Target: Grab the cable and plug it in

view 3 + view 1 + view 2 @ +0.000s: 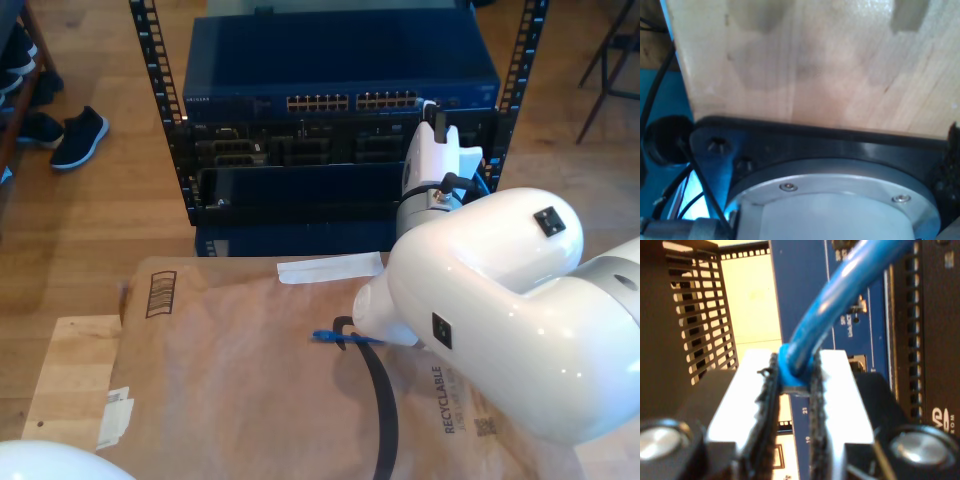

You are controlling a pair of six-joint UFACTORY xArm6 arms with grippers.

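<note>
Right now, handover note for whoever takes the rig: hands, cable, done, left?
My second hand: shut on the blue cable, pinching it at its blue boot, up close to the blue rack unit.
My first hand: open; its wrist view looks along a wooden board.
In the exterior view, a white arm reaches to the rack's front near the port row; the cable's other plug lies loose on the brown paper.
Done: cable grabbed, carried to the rack.
Left: seat the plug; whether it is in a port is not visible.
</note>
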